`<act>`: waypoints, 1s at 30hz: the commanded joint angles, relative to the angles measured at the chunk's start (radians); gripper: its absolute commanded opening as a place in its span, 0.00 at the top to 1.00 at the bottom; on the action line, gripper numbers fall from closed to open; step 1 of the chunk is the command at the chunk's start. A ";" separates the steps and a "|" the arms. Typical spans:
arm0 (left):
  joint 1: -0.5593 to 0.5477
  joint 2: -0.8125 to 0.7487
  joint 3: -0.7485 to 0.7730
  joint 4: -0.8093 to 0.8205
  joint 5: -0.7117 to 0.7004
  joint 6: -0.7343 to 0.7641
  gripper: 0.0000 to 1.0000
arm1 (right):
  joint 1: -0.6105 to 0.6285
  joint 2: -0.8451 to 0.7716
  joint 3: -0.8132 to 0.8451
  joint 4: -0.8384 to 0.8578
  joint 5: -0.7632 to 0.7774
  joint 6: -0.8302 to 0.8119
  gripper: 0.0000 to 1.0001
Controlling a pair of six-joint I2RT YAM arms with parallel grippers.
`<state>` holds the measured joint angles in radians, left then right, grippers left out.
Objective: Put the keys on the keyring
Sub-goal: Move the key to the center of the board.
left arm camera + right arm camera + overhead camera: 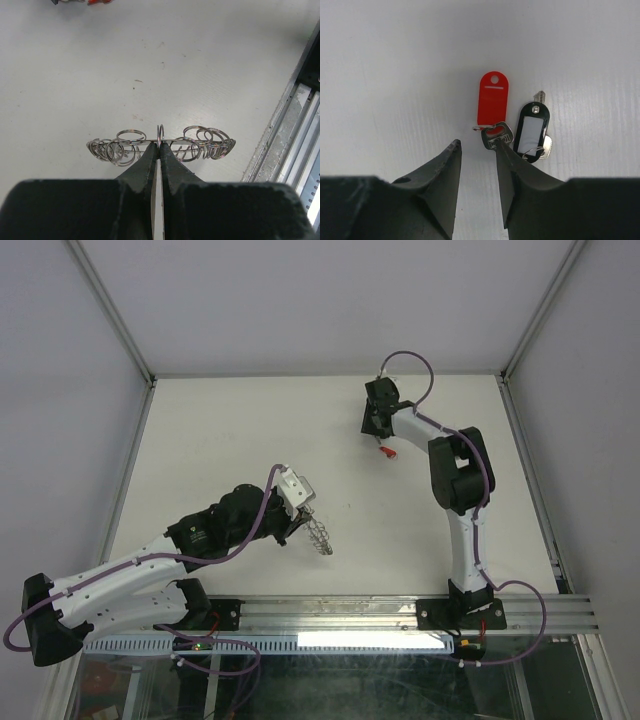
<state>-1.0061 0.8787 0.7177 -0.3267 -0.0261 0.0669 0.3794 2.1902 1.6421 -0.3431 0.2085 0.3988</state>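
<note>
My left gripper (159,146) is shut on the rim of the keyring (127,142), a flat grey ring fringed with small wire loops, held edge-on well above the table. In the top view the keyring (318,533) hangs from the left gripper (303,518) at mid-table. Two keys lie side by side on the table at the back. One has a red tag (493,100) and a silver head (497,136); the other has a black tag (532,132). My right gripper (477,143) stands open over them, its right fingertip touching the red-tagged key's head. The red tag (386,451) shows below the right gripper (380,440).
A white table (220,450) is bounded by metal frame posts at its sides. An aluminium rail (340,615) runs along the near edge, also seen at the right of the left wrist view as the rail (295,130).
</note>
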 commanded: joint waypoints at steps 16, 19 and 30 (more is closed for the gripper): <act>0.015 -0.012 0.032 0.047 0.012 0.013 1.00 | 0.004 0.055 0.113 -0.008 0.060 -0.004 0.75; 0.016 -0.009 0.032 0.046 0.016 0.013 1.00 | 0.007 0.053 0.102 -0.007 0.068 -0.010 0.83; 0.020 -0.006 0.032 0.048 0.022 0.013 1.00 | 0.020 -0.006 0.048 0.010 0.055 -0.049 1.00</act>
<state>-0.9993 0.8791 0.7177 -0.3267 -0.0246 0.0681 0.3889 2.2433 1.7096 -0.3538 0.2550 0.3786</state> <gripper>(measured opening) 0.006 0.007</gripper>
